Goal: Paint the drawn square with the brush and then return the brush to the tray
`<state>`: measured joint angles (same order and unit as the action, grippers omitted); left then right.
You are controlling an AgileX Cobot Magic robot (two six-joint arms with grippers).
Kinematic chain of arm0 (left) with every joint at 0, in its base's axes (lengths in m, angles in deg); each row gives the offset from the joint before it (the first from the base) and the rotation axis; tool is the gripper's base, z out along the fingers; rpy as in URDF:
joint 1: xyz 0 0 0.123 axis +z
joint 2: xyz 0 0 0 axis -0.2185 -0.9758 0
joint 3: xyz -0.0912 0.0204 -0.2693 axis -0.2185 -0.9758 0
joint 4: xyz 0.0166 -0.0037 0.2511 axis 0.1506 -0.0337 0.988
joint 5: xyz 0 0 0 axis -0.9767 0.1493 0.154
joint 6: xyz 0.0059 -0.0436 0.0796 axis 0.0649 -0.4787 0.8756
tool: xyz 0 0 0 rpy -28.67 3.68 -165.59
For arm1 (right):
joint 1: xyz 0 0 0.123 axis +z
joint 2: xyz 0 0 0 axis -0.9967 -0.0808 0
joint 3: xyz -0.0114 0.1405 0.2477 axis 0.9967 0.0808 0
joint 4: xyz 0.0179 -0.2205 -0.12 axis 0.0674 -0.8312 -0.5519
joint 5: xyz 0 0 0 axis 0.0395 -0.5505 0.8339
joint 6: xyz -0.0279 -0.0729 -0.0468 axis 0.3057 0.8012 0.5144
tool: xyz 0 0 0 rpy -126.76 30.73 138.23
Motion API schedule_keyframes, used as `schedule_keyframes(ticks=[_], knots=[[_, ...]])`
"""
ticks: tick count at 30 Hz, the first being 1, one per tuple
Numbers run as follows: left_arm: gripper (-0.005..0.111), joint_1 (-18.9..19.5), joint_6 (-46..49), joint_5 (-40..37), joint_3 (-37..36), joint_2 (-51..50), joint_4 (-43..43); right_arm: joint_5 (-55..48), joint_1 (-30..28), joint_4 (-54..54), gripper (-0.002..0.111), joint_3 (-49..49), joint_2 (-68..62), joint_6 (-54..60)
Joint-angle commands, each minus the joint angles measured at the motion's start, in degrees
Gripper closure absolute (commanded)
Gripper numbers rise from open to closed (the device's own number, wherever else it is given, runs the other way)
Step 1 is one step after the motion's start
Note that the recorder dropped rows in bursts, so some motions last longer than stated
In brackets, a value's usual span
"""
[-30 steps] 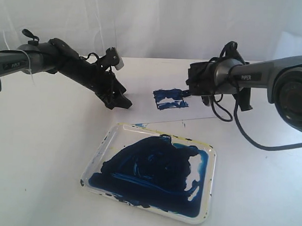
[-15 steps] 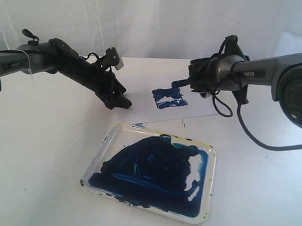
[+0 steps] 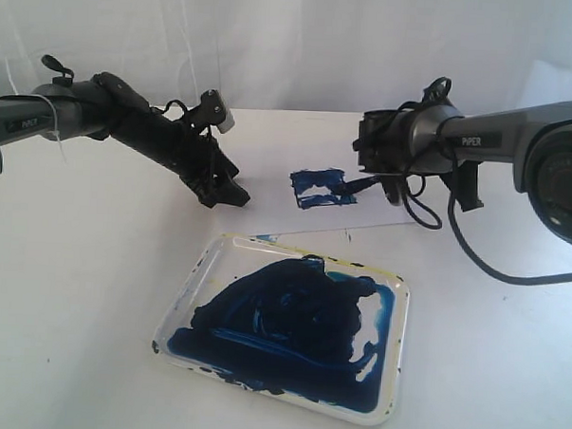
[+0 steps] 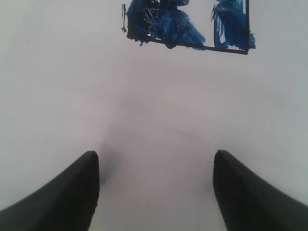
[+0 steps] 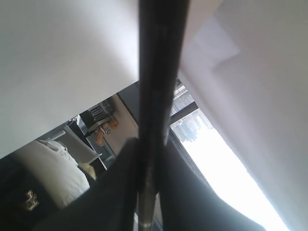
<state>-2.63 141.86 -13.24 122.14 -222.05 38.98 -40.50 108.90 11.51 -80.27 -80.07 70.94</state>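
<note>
White tabletop [image 3: 74, 291] fills your scene, with a pale curtain-like backdrop [image 3: 293, 44] behind it. On the far part of the table lies a flat paper sheet [image 3: 371, 213], and on it sits the drawn square [image 3: 320, 187], mostly smeared dark blue with a few white streaks left inside. In your left wrist view the same square [image 4: 187, 24] shows its thin black outline along one side and a bare white gap between two blue patches.

Your right gripper [image 3: 384, 179] hangs just beside the square on its right and is clamped on the brush [image 3: 358, 184]. The black handle slants down from the fingers toward the square, and the tip meets the square's right edge. You cannot tell from this angle whether the bristles press on the paper. In your right wrist view the handle [image 5: 156, 72] runs straight through the frame as a dark bar, pinched between the gripper [image 5: 150, 163] fingers.

Your left gripper [image 3: 225, 191] rests low over the table to the left of the square, apart from it. Its fingers are spread wide with nothing between them, as your left wrist view of the gripper [image 4: 156, 192] shows, over plain white surface.

Nearer the camera lies the tray [image 3: 193, 286], well apart from both grippers, its floor flooded with dark blue paint and its rim flecked yellow.
</note>
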Motion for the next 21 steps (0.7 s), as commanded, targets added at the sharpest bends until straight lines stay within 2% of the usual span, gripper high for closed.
schedule_keyframes(ticks=[1,11,21], knots=[[0.037,-0.19,0.12,-1.66,-0.26,-0.15,1.49,-0.04,-0.07,0.3,0.108,-0.22,0.0,4.81],[0.037,-0.19,0.12,-1.66,-0.26,-0.15,1.49,4.99,-0.07,3.43,0.108,-0.22,1.26,4.43],[0.037,-0.19,0.12,-1.66,-0.26,-0.15,1.49,-3.02,-0.18,-0.47,0.108,-0.22,1.19,6.0]])
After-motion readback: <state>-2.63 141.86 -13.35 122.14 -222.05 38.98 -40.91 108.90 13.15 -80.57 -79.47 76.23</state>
